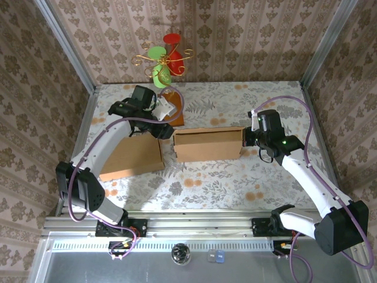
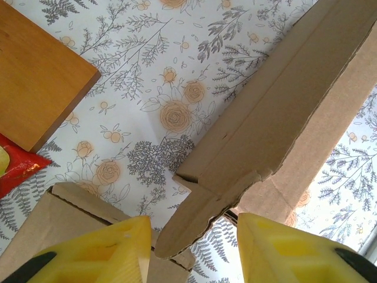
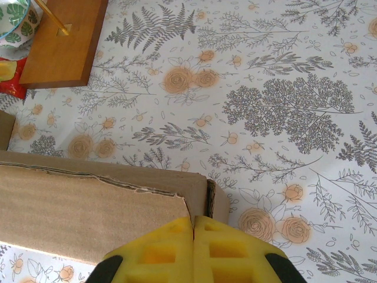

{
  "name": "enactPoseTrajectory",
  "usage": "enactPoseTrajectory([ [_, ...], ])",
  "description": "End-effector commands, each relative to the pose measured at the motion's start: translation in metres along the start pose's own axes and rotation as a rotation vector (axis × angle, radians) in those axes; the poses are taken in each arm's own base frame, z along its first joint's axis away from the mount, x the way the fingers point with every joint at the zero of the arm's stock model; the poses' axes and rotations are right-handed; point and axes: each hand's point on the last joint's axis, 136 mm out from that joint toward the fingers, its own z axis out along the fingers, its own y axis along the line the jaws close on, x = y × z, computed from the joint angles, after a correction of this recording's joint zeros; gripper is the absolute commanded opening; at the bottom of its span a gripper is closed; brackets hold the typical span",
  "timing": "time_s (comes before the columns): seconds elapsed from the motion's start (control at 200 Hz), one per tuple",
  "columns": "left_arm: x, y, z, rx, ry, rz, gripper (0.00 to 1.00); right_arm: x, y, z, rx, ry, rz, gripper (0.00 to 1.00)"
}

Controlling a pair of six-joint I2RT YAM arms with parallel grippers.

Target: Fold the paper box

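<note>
The yellow fingers of the left gripper stand spread. The ragged tip of an end flap hangs between them, pinched by neither pad, so we call them released and gripping nothing. The right gripper has its fingers clenched on the top edge of the box's right end wall. The paper box sits in the middle of the table, its length parallel to the near edge. A large cardboard box lies beside it toward the left edge. A wooden board rests just past the left gripper, toward the far edge.

We judge the step in hand to be taking hold of that left end flap so it can be turned inward. To do it well we would centre the flap between the pads before closing. We would bite above the torn tip, where the card is sound, and swing along the crease rather than pull, since the box looks light and may slide. The right gripper's closed tips seem well placed to brace the opposite end, and we would press gently there, not crush the wall.
</note>
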Motion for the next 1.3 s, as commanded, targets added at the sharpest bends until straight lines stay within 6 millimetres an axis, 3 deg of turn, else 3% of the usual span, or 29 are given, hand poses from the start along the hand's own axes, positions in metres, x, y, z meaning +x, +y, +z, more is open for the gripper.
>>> enactPoseTrajectory([
  [0.0, 0.004, -0.006, 0.000, 0.036, 0.018, 0.014, 0.38, 0.005, 0.001, 0.000, 0.005, 0.024, 0.006, 0.00],
  [0.305, 0.002, -0.007, 0.005, 0.054, 0.020, 0.009, 0.25, 0.004, 0.001, 0.000, 0.006, 0.022, 0.011, 0.00],
  [0.67, 0.003, -0.010, 0.008, 0.055, 0.026, 0.009, 0.20, 0.003, 0.001, 0.001, 0.007, 0.021, 0.015, 0.00],
  [0.695, 0.002, -0.021, 0.011, 0.070, 0.032, 0.031, 0.20, 0.003, 0.001, 0.001, 0.006, 0.020, 0.016, 0.00],
  [0.965, 0.002, -0.028, 0.015, 0.060, 0.045, -0.010, 0.14, 0.004, 0.001, 0.002, 0.006, 0.022, 0.027, 0.00],
  [1.18, 0.005, -0.030, 0.017, 0.027, 0.083, -0.120, 0.15, 0.002, 0.001, 0.002, 0.009, 0.016, 0.036, 0.00],
  [1.295, 0.011, -0.036, 0.019, 0.024, 0.100, -0.129, 0.23, 0.002, 0.001, 0.001, 0.010, 0.015, 0.041, 0.00],
])
